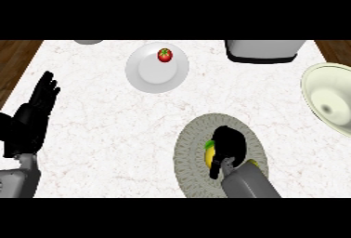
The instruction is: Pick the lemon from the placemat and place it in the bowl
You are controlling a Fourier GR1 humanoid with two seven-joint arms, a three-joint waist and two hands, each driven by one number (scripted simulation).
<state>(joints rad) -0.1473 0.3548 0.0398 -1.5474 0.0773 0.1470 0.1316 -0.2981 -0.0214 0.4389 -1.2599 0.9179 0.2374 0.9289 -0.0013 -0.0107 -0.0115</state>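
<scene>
Fingers [233, 137] of the right hand [228, 146] curl over the lemon [211, 156], which lies on the placemat [188, 160]. Seat the grip fully before lifting straight up, then carry right toward the bowl [329, 100]. The left hand [34, 116] rests open at left

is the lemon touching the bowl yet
Apart. The head view shows the lemon on the placemat under the right hand, with bare counter between it and the bowl.

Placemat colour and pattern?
Greyish beige placemat with a fine ribbed weave, best seen in head view.
</scene>
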